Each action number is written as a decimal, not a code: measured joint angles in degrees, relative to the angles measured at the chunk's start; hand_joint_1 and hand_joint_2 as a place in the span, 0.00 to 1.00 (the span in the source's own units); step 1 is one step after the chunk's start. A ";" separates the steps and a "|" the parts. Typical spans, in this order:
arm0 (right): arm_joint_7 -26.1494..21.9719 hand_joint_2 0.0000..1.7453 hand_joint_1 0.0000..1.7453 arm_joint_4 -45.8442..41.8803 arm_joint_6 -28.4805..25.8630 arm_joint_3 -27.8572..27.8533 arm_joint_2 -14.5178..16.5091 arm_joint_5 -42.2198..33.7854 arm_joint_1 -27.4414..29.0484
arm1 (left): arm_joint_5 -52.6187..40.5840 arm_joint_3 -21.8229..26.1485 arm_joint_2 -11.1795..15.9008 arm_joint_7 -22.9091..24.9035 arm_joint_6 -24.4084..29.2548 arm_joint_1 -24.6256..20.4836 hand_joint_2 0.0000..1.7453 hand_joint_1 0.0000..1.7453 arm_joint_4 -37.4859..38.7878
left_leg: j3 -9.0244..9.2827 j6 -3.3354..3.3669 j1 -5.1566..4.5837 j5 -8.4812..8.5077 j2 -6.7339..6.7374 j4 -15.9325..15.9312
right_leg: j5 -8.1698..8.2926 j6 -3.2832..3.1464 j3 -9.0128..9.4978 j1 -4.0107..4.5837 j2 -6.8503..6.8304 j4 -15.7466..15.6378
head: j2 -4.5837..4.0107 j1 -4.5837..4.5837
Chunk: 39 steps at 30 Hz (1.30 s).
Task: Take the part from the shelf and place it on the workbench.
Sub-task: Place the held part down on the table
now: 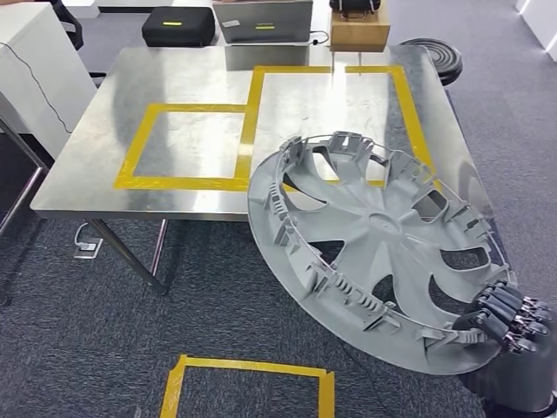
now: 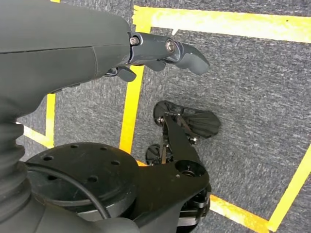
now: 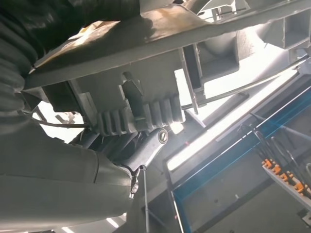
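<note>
I see the steel bench (image 1: 197,96) ahead, marked with yellow tape. The grey wheel cover (image 1: 374,248) hangs tilted over its near right corner, gripped at the rim by my right robot hand (image 1: 509,318). My left robot hand (image 2: 161,53) hangs empty, fingers apart, over carpet.

workbench (image 1: 197,96) front right corner hidden behind wheel cover (image 1: 368,252), right hand (image 1: 509,318) cut off

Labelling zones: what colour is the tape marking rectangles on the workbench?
Yellow tape on the steel workbench; clearest in the head view.
</note>
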 joint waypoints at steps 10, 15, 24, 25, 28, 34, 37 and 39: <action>0.70 1.00 1.00 -0.03 -0.01 0.03 -0.40 0.39 -0.03 | -0.34 0.01 0.12 -0.31 -0.07 -0.13 1.00 0.00 0.00 | 1.06 -0.16 0.64 0.96 0.38 -2.54 | -4.48 1.20 -3.93 -0.27 0.13 7.61 | 0.00 0.17; 0.87 1.00 1.00 -0.02 0.01 0.05 -0.54 0.42 0.25 | -0.39 0.02 -0.04 -0.32 -0.11 -0.07 1.00 0.00 0.00 | 1.09 -1.12 1.19 0.21 0.32 -1.72 | -2.37 2.80 -5.41 -1.24 -0.02 9.60 | 0.00 0.25; 0.95 1.00 1.00 0.00 0.01 0.03 -0.63 0.43 0.42 | -0.39 0.04 0.22 -0.44 -0.06 -0.12 1.00 0.00 -0.02 | 0.44 -3.43 1.32 -1.64 0.21 0.75 | -0.80 0.20 -0.97 -1.33 0.41 1.84 | 0.02 0.04; 0.95 1.00 1.00 0.00 0.01 0.03 -0.63 0.43 0.42 | -0.39 0.04 0.22 -0.44 -0.06 -0.12 1.00 0.00 -0.02 | 0.44 -3.43 1.32 -1.64 0.21 0.75 | -0.80 0.20 -0.97 -1.33 0.41 1.84 | 0.02 0.04; 0.95 1.00 1.00 0.00 0.01 0.03 -0.65 0.44 0.40 | -0.39 0.04 0.23 -0.45 -0.07 -0.13 1.00 0.00 -0.02 | 0.37 -3.49 1.34 -2.01 0.17 1.26 | -0.83 0.00 -0.86 -1.33 0.39 1.82 | 0.01 -0.02; 0.95 1.00 1.00 0.01 0.03 0.08 -0.66 0.43 0.28 | -0.40 0.08 0.26 -0.54 -0.08 0.06 1.00 0.00 -0.01 | -5.29 -0.15 -0.16 0.29 -0.49 7.62 | -2.96 -1.23 1.39 0.19 0.93 1.69 | 0.00 -0.32; 0.96 1.00 1.00 0.02 0.04 0.10 -0.69 0.41 0.16 | -0.42 0.08 0.41 -0.62 -0.01 0.03 1.00 0.00 0.02 | -3.44 0.99 -0.87 0.47 -0.65 3.45 | -3.38 -0.50 1.76 0.07 1.03 1.44 | 0.00 -0.30; 1.02 1.00 1.00 0.02 0.07 0.12 -0.80 0.41 0.13 | -0.41 0.10 0.40 -0.66 0.02 0.04 1.00 0.00 0.02 | -2.71 0.86 -0.71 0.32 -0.58 1.98 | -3.68 0.06 1.76 0.04 0.87 1.31 | 0.01 -0.41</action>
